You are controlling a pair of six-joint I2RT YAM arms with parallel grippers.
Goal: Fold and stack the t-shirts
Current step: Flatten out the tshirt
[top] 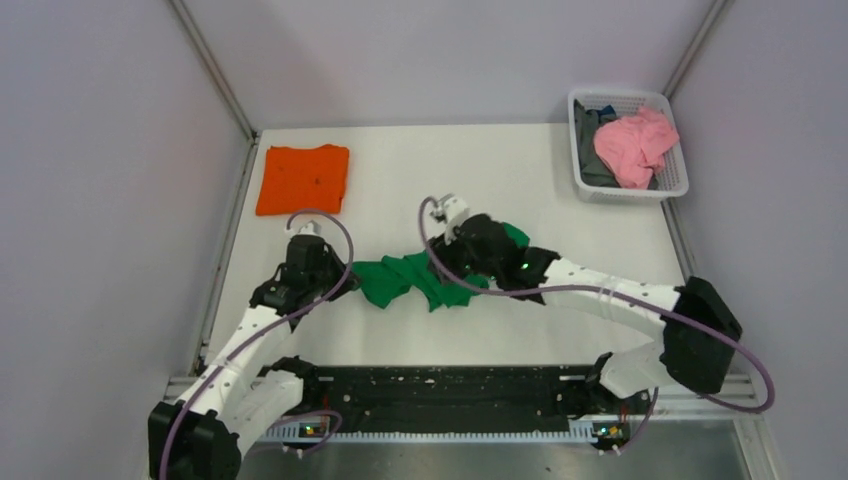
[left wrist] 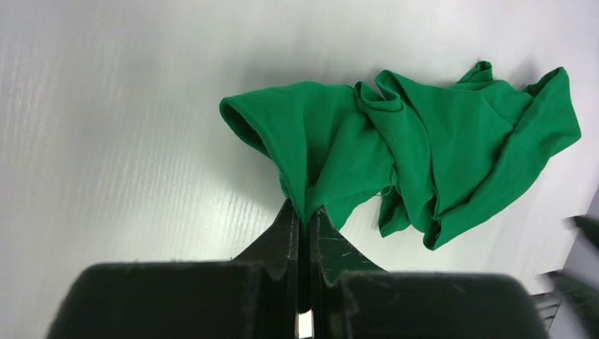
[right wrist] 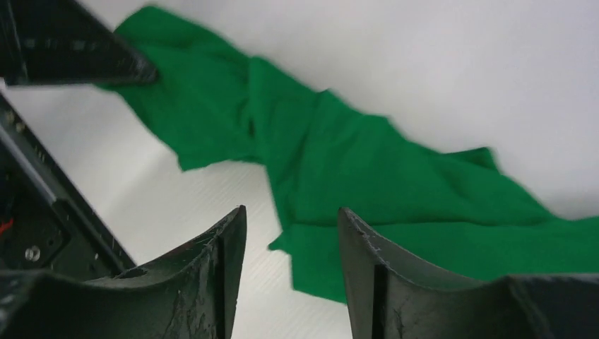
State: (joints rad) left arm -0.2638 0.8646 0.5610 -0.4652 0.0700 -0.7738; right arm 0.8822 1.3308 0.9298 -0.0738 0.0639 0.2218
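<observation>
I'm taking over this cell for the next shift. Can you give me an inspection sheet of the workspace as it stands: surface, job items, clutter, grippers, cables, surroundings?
Surface: white tabletop, no spills seen.
Job's things: bright green cloth t-shirt crumpled mid-table between the arms; bright orange cloth t-shirt folded flat at the far left corner.
Clutter: white slatted plastic basket at the far right, holding pink cloth and grey cloth.
Grippers: left gripper shut on a fold of the green t-shirt; right gripper open over the shirt, holding nothing.
Cables: purple cable looped loosely along each arm.
Surroundings: pale grey enclosure walls; nothing else seen.
</observation>
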